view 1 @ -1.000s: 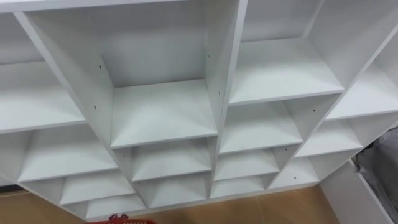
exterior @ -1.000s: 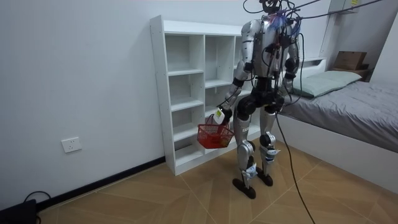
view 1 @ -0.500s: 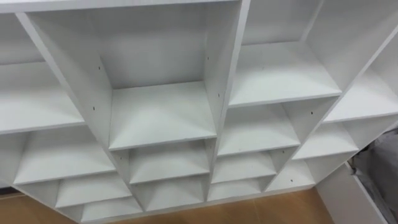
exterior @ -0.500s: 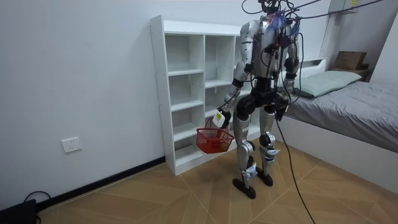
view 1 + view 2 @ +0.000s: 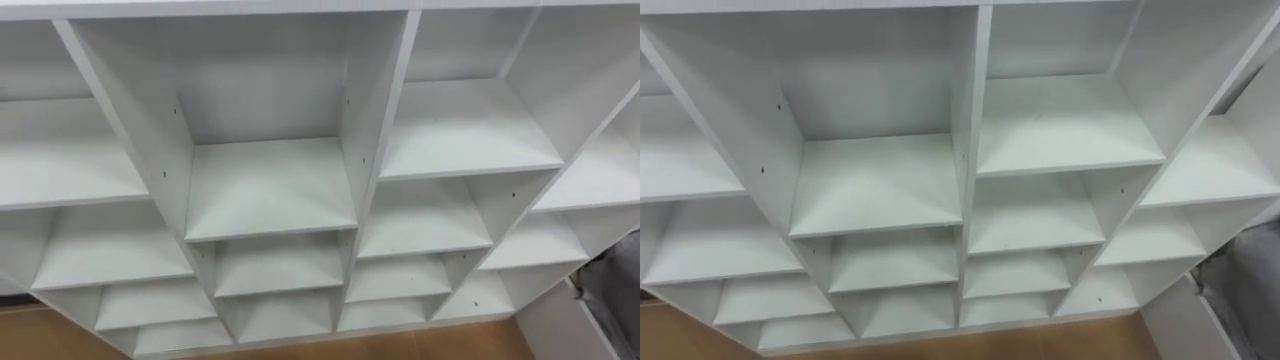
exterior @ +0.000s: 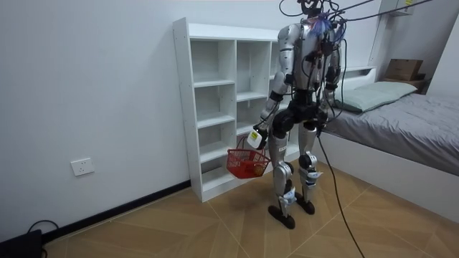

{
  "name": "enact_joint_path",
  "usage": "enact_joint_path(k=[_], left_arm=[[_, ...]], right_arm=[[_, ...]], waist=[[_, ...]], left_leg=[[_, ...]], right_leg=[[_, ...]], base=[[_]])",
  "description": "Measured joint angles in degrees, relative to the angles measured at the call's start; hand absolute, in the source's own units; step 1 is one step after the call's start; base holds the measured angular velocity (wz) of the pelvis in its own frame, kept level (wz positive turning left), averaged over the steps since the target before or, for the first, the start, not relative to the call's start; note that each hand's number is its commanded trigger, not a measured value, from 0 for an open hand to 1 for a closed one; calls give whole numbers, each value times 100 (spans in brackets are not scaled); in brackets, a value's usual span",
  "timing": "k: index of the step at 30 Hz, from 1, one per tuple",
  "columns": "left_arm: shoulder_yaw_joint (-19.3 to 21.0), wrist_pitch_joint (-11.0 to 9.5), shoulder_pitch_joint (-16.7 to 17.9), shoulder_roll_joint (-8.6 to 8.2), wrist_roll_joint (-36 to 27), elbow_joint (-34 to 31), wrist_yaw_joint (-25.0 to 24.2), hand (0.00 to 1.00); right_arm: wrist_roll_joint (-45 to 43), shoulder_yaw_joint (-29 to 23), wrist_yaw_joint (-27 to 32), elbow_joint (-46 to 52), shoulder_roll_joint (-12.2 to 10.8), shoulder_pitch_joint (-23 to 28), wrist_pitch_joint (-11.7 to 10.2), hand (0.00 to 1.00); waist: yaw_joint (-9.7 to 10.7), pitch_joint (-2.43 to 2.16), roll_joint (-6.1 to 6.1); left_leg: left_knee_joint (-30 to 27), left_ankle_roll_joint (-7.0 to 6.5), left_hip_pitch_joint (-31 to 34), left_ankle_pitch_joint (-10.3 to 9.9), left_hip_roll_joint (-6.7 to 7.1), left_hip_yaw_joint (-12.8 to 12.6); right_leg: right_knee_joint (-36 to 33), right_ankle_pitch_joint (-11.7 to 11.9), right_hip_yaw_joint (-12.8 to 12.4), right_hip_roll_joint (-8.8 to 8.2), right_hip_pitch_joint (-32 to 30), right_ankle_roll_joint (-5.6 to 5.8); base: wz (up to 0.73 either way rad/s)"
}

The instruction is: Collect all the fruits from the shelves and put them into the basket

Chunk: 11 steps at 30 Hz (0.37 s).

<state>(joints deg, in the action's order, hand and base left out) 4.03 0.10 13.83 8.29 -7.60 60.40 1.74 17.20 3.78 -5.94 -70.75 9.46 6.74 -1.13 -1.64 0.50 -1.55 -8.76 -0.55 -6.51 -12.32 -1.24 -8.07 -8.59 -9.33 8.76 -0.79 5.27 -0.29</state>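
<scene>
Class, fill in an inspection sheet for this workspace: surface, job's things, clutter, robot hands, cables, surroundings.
Surface: white open shelf unit, compartments bare.
Job's things: red mesh basket, contents unclear; fruit: nothing seen.
Clutter: nothing seen.
Robot hands: left robot hand holds the basket's handle; right robot hand by the hip.
Cables: black cord by the wall.
Surroundings: grey bed, wall socket, wood floor.

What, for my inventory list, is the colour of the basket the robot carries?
Red: the basket hanging from the left hand, clearest in the room view.
</scene>
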Motion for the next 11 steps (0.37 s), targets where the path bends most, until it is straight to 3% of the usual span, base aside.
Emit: enact_joint_path(k=[4, 11], left_arm=[[-19, 0, -29, -2, 234, -1, 41, 100], [-31, -4, -43, -52, 362, 44, -29, 100]], right_arm=[[-4, 160, 51, -60, -2, -81, -6, 0], [-198, 3, -52, -144, 3, -106, -84, 0]], waist=[[-38, -1, 15], [12, -21, 91]], left_leg=[[-34, 0, 38, 0, 12, 85], [-94, 1, 87, 0, 24, 260]], right_leg=[[2, -20, 86, -12, 27, 2], [37, -32, 240, -29, 43, -9]], base=[[14], [10]])
